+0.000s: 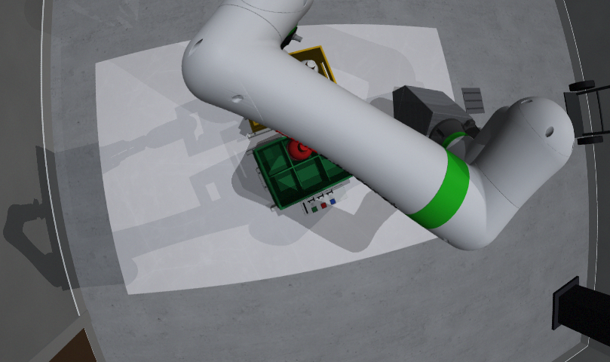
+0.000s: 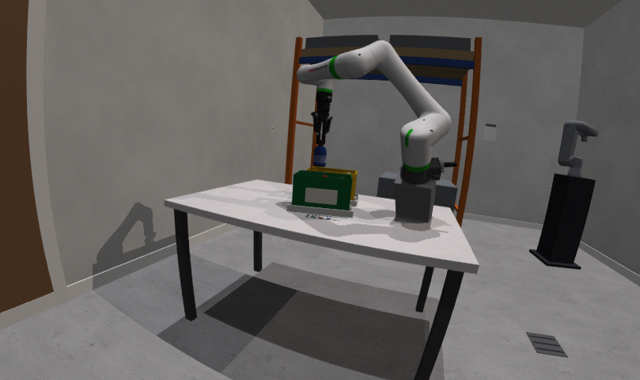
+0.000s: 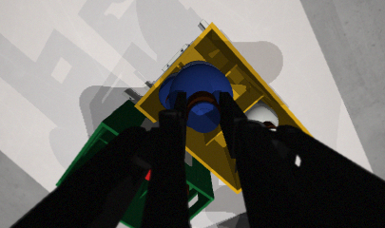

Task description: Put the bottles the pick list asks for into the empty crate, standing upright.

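Note:
My gripper (image 2: pixel 321 142) (image 3: pixel 202 105) is shut on the neck of a blue bottle (image 2: pixel 320 155) (image 3: pixel 201 78), which hangs upright above the yellow crate (image 2: pixel 354 180) (image 3: pixel 228 176) (image 1: pixel 331 75). Another blue bottle (image 3: pixel 165 90) shows behind it in that crate, and a white-topped bottle (image 1: pixel 311 65) (image 3: pixel 262 114) stands there too. The green crate (image 1: pixel 267 181) (image 2: pixel 299 190) (image 3: pixel 125 114) holds a red bottle (image 1: pixel 299 149); the arm hides part of this crate. The pick list (image 1: pixel 318 204) (image 2: pixel 321 217) shows green, red and blue squares; its counts are too small to read.
The two crates stand close together on the white table (image 1: pixel 173 264) (image 2: pixel 238 226). Grey holders (image 2: pixel 319 210) edge the green crate's base. The robot's grey pedestal (image 1: pixel 411 107) (image 2: pixel 413 202) stands to the right. The upper arm covers much of both crates from above.

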`<state>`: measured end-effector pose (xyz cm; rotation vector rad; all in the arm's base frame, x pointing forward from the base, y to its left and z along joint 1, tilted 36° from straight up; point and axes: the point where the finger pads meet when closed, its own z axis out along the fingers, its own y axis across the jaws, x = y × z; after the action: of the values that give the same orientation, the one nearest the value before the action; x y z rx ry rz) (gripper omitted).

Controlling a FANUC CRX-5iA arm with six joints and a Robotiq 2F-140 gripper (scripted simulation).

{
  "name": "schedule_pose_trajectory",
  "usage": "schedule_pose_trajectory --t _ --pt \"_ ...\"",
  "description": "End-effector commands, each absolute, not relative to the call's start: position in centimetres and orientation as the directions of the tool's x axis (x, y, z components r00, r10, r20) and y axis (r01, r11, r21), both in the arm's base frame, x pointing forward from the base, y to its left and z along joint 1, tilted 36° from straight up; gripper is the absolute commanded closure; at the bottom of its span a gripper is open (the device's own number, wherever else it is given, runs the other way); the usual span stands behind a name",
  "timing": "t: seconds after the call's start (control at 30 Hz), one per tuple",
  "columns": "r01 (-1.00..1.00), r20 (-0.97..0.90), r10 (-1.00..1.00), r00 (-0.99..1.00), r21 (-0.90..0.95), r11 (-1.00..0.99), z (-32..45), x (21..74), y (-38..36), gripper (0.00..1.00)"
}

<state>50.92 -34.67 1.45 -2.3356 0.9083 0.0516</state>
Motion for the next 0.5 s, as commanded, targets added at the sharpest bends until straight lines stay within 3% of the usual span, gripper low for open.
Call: schedule_pose_trajectory --t 0.0,0.47 --pt "-0.622 -0.248 -0.598 0.762 -0.539 -0.568 1.8 50.9 -34.3 0.90" --pt "-0.622 -0.248 -0.598 0.762 -0.539 -0.568 3.2 50.9 -32.4 0.90"
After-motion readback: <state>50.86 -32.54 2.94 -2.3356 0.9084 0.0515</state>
